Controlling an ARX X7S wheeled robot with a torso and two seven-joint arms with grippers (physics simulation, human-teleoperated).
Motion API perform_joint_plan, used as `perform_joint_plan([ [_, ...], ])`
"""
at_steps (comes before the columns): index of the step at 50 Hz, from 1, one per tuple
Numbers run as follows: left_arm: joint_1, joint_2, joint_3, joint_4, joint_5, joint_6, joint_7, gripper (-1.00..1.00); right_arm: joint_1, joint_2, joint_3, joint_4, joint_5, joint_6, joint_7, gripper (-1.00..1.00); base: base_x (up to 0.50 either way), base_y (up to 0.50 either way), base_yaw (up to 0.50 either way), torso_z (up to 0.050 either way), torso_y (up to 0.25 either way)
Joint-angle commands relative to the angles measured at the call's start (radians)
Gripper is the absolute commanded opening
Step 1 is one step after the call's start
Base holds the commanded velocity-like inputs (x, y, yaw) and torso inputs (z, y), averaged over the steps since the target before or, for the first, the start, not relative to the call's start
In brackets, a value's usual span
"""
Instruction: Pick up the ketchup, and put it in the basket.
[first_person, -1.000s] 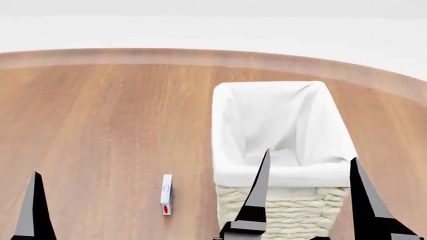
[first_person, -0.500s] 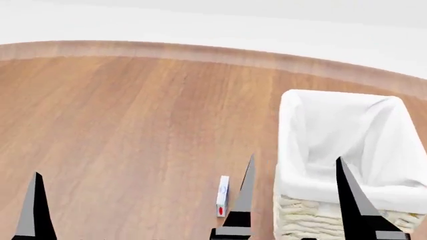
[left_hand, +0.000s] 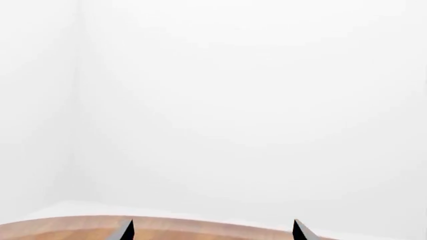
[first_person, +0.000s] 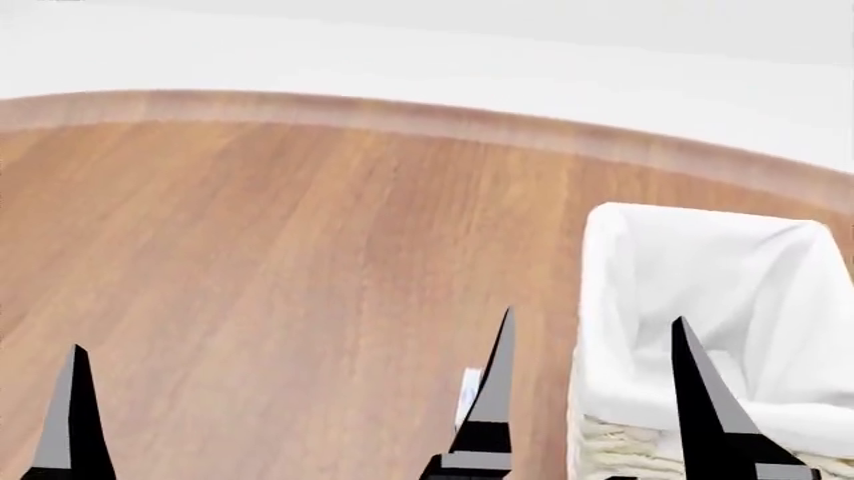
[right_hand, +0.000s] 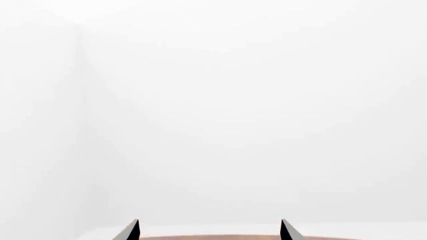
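Head view first: no ketchup bottle anywhere I can see, so I can't say where it is right now. What I do have is the basket (first_person: 707, 290), cream wicker with a white cloth liner folded over the rim, sitting on the wooden table (first_person: 267, 250) over at about 4 o'clock from the middle of the view, and it runs off the edge on that side. My right claw (first_person: 594, 400) has its two dark pointed fingers spread wide apart with nothing between them; one fingertip is in front of the basket's near rim, the other pokes up just beside the basket at its 9 o'clock side. Tucked right behind that second finger is a small white box (first_person: 467, 390), mostly hidden, so I can't read anything on it. My left claw only shows one finger (first_person: 70, 415) down at 8 o'clock in that view, but the left wrist view shows both tips (left_hand: 127, 231) well apart, so it's spread too and holding nothing. Right wrist view is the same deal, two tips (right_hand: 132, 231) apart, with a sliver of table edge and plain white wall (right_hand: 253, 110) beyond.
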Motion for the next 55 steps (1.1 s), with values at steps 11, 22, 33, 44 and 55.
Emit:
perform_joint_plan([
  [11, -0.024, 0.013, -0.017, -0.072, 0.012, 0.048, 0.011, 1.0, 0.014, -0.002, 0.018, 0.066, -0.001, -0.047, -0.001, 1.0, 0.0, 0.0, 0.0, 0.05, 0.0],
  [22, -0.022, 0.009, -0.021, -0.076, 0.002, 0.052, 0.001, 1.0, 0.015, 0.005, 0.014, 0.072, 0.009, -0.052, 0.012, 1.0, 0.0, 0.0, 0.0, 0.05, 0.0],
  [33, -0.021, -0.004, -0.008, -0.076, 0.005, 0.051, -0.004, 1.0, 0.014, 0.013, 0.002, 0.074, 0.016, -0.057, 0.021, 1.0, 0.0, 0.0, 0.0, 0.049, -0.106],
  [44, -0.019, -0.01, -0.004, -0.078, -0.002, 0.063, -0.007, 1.0, 0.016, 0.022, -0.001, 0.073, 0.026, -0.061, 0.031, 1.0, 0.0, 0.0, 0.0, 0.049, -0.137],
  [55, -0.019, -0.018, 0.008, -0.09, 0.006, 0.072, -0.019, 1.0, 0.019, 0.029, -0.007, 0.078, 0.032, -0.067, 0.038, 1.0, 0.0, 0.0, 0.0, 0.049, -0.137],
])
